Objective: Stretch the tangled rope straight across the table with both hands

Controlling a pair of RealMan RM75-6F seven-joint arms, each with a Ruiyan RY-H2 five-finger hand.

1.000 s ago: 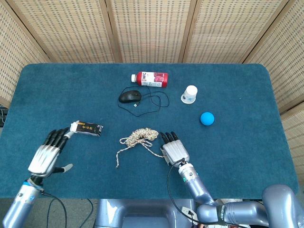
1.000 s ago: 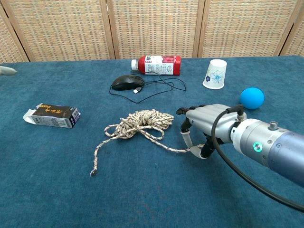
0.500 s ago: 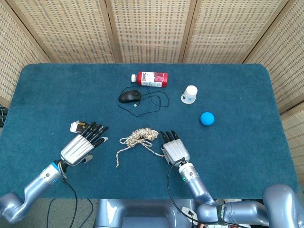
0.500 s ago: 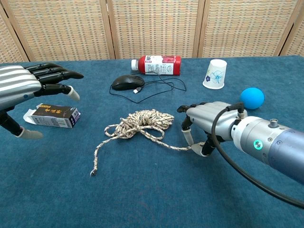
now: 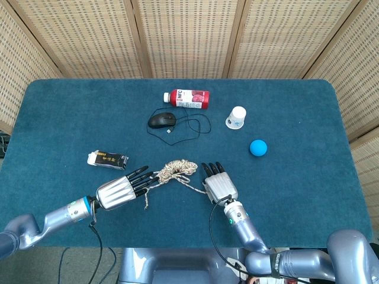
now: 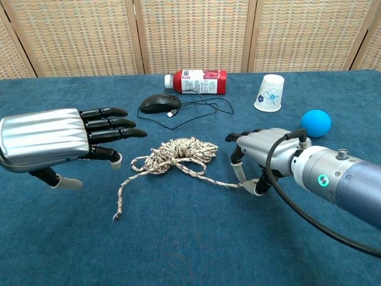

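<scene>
The tangled rope (image 5: 176, 168) lies as a beige speckled bundle (image 6: 182, 151) at the table's middle. One strand runs right to my right hand (image 5: 219, 187), which pinches that end low over the cloth (image 6: 264, 159). The other end lies loose on the table (image 6: 117, 213), toward the near edge. My left hand (image 5: 121, 190) hovers just left of the bundle with its fingers stretched out and apart (image 6: 59, 140), holding nothing. Its fingertips (image 6: 136, 132) reach over the rope's loose left strand.
Behind the rope lie a black mouse (image 5: 161, 120) with its looped cable and a red bottle (image 5: 188, 98) on its side. A white paper cup (image 5: 236, 117) and a blue ball (image 5: 258, 147) stand back right. A small black box (image 5: 106, 158) lies left of the rope.
My left hand has swept in from the table's left edge toward the rope and now hides the box in the chest view. My right hand has edged slightly right with the rope end.
</scene>
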